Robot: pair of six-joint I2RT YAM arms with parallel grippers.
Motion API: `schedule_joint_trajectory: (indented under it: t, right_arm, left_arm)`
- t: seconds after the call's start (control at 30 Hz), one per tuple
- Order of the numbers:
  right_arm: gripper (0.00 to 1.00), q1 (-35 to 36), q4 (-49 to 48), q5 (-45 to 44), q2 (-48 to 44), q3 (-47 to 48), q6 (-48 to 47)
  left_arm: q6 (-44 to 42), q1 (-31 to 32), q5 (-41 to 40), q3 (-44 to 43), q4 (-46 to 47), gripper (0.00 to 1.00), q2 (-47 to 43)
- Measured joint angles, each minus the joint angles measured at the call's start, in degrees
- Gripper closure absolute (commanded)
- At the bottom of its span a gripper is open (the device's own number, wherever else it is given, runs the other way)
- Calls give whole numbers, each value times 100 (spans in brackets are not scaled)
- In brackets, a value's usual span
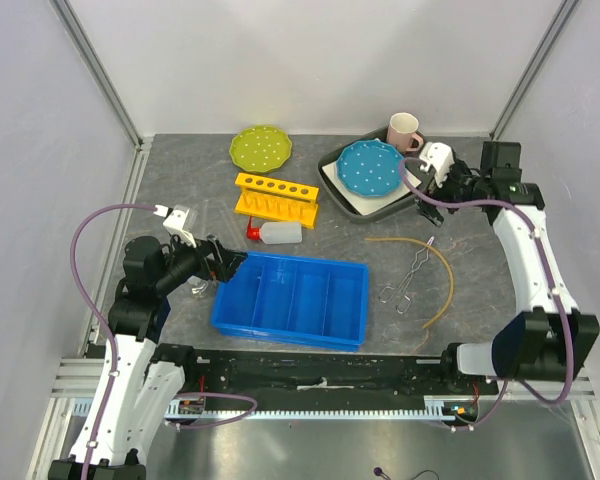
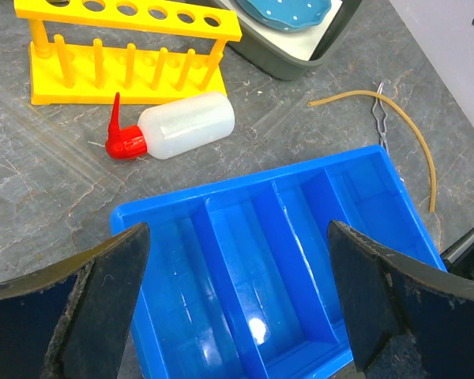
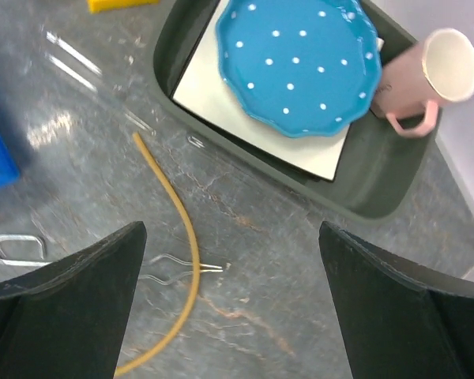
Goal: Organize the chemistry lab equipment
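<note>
While the holed rack (image 1: 276, 197) stands, a translucent bottle (image 1: 280, 233) lies sideways.

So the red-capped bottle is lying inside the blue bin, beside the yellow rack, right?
Not quite. The bottle lies on the table, outside the bin, beside the yellow rack. The left wrist view shows it.

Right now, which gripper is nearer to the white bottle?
Left. The left gripper is close, left of the bottle; the right gripper is far off, by the tray.
</note>
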State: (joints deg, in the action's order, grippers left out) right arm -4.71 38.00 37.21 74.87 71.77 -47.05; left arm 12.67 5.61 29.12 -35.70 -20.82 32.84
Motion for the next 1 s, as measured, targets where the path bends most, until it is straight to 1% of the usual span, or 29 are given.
schedule_joint_trajectory:
  t: [0.1, 0.17, 0.23, 0.33, 0.37, 0.4, 0.47, 0.57, 0.6, 0.67, 0.9, 1.0]
  right_arm:
    - [2, 44, 723, 155, 581, 490, -1493]
    - [3, 101, 1121, 146, 1038, 820, -2249]
    - [9, 199, 1434, 85, 1576, 1174, -2911]
    - [17, 328, 1694, -28, 2238, 1582, -3519]
    - [19, 356, 1722, -57, 2426, 1690, -3650]
    - [24, 385, 1753, -83, 2618, 1805, -3775]
    - [31, 428, 1847, -129, 2988, 2061, -3958]
    - [37, 538, 1897, -264, 3480, 2409, -4151]
    - [41, 570, 1904, -302, 3593, 2474, -4203]
    - [46, 651, 1976, -382, 3842, 2605, -4301]
    - [51, 787, 2033, -717, 4417, 2776, -4406]
    - [53, 785, 2028, -791, 4511, 2793, -4382]
  left_arm:
    - [0, 0, 0, 0, 0, 0, 7]
    - [0, 0, 0, 0, 0, 0, 11]
    - [0, 2, -2, 0, 0, 0, 11]
    - [0, 17, -4, 0, 0, 0, 11]
    - [0, 22, -7, 0, 0, 0, 13]
    - [0, 31, -7, 0, 2, 0, 17]
    - [0, 39, -7, 0, 2, 0, 44]
    - [-2, 57, -9, 0, 0, 0, 114]
    - [-2, 59, -13, 0, 2, 0, 125]
    - [-2, 59, -28, 0, 2, 0, 149]
    - [-2, 61, -46, 0, 2, 0, 227]
    - [-4, 61, -46, 0, 0, 0, 258]
